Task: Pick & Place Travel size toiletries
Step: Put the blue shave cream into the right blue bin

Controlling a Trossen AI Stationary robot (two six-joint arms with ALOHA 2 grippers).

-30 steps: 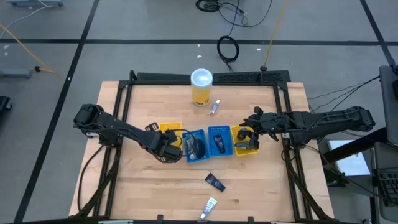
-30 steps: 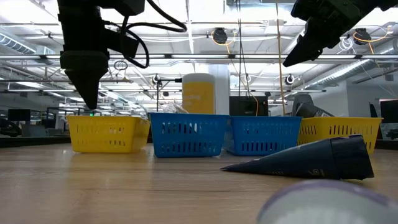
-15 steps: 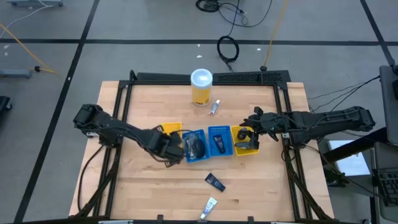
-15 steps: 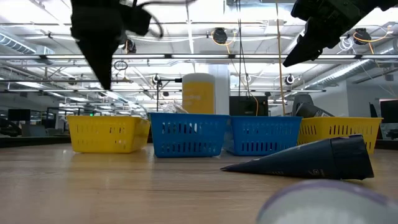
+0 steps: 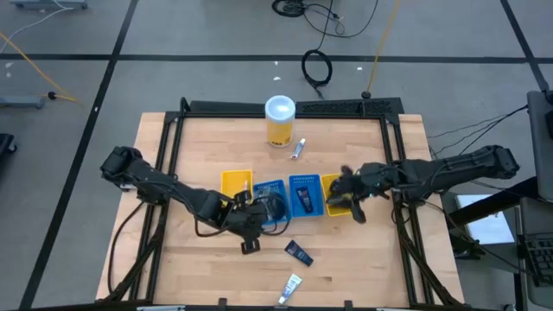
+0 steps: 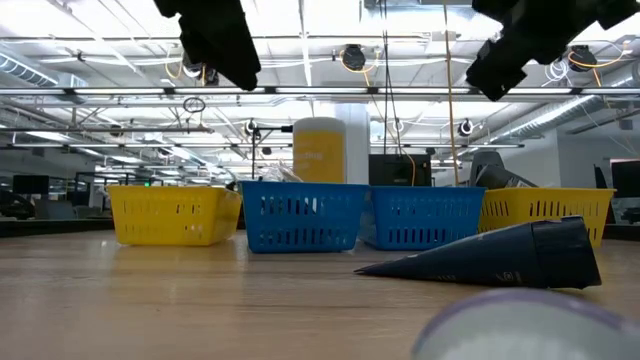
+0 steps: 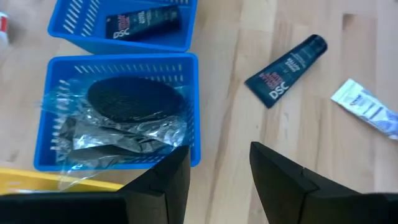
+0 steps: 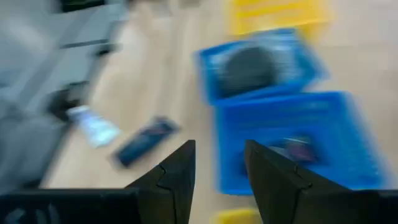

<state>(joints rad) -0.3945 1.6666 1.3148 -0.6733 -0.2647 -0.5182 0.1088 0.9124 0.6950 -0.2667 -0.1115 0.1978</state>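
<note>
Left gripper (image 5: 250, 245) hangs over bare table just in front of the left blue tray (image 5: 270, 203), fingers parted with nothing between them; the left wrist view shows a clear gap over wood. Right gripper (image 5: 356, 212) is above the front corner of the right yellow tray (image 5: 333, 197), fingers likewise apart and empty in the right wrist view.

4 trays sit in a row mid-table: left yellow tray (image 5: 235, 183), then the 2 blue ones, then the right yellow tray. The left blue tray holds a round black disc in clear wrap (image 7: 130, 99), with more crumpled wrap beside it. The second blue tray (image 5: 303, 194) holds 1 short dark tube (image 7: 138, 23).

Loose on the table: a dark tube (image 5: 299, 252) in front of the blue trays, lying flat; a small white tube with blue marks (image 5: 291, 284) near the front edge; another little white tube (image 5: 299, 149) behind the trays, just beside the yellow canister with white lid (image 5: 279, 120).
</note>
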